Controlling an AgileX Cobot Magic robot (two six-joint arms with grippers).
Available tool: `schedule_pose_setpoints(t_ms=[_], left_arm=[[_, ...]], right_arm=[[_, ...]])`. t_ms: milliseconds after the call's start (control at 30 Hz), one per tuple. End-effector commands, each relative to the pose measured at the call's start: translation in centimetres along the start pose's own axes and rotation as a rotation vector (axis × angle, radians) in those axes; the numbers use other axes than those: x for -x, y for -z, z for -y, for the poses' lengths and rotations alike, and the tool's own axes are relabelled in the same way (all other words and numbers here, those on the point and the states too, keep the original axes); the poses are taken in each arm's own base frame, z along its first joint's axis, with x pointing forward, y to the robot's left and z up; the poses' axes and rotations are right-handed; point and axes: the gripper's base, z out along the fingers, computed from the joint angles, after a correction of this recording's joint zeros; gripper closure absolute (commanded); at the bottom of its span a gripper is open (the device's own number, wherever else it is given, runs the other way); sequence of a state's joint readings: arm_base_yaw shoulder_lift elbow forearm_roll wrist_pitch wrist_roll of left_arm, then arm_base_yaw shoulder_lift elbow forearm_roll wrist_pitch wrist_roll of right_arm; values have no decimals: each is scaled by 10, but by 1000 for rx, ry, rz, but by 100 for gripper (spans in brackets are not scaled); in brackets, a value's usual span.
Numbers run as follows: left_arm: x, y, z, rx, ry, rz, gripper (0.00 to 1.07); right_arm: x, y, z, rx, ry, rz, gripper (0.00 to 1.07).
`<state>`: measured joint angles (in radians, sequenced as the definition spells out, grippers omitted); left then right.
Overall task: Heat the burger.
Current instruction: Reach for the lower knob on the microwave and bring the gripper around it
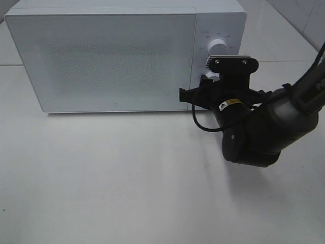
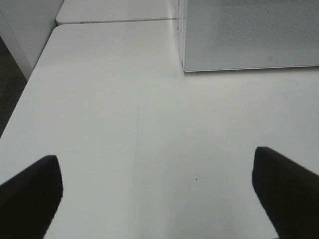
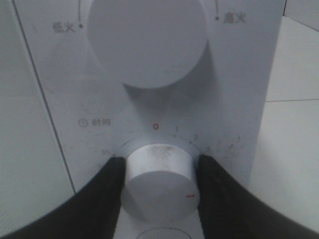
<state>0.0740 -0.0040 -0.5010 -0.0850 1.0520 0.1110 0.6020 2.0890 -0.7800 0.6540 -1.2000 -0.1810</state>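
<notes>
The burger is hidden; the white microwave (image 1: 101, 56) stands with its door closed. My right gripper (image 3: 158, 185) is at the microwave's control panel, shut on the lower timer knob (image 3: 158, 174). Its black fingers (image 3: 107, 186) press against both sides of the knob. From above, the right arm's wrist (image 1: 233, 101) covers most of that knob. My left gripper (image 2: 159, 199) hangs open over the bare white table (image 2: 124, 124), in front of the microwave's left corner (image 2: 249, 35), with nothing between its fingers.
Above the timer knob sits a larger white power knob (image 3: 147, 40), also seen from above (image 1: 219, 44). The table's left edge (image 2: 20, 99) drops off beside a dark floor. A seam between tabletops (image 2: 114, 21) runs behind the microwave.
</notes>
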Motion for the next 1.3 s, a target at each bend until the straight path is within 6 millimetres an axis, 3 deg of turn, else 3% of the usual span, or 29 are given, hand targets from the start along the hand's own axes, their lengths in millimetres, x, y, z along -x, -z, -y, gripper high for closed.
schedule_pose_setpoints(t_ms=[33, 300, 767, 1000, 1300], left_arm=[[-1, 3, 0, 6, 1, 37, 9], [-1, 3, 0, 6, 1, 37, 9], [-1, 3, 0, 6, 1, 37, 9], [-1, 3, 0, 6, 1, 37, 9], [-1, 3, 0, 6, 1, 37, 9]], right_arm=[[10, -3, 0, -1, -13, 70, 94], [12, -3, 0, 2, -85, 96, 94], [19, -2, -1, 69, -622, 168, 98], [19, -2, -2, 96, -769, 161, 98], [20, -2, -4, 146, -1090, 137, 98]])
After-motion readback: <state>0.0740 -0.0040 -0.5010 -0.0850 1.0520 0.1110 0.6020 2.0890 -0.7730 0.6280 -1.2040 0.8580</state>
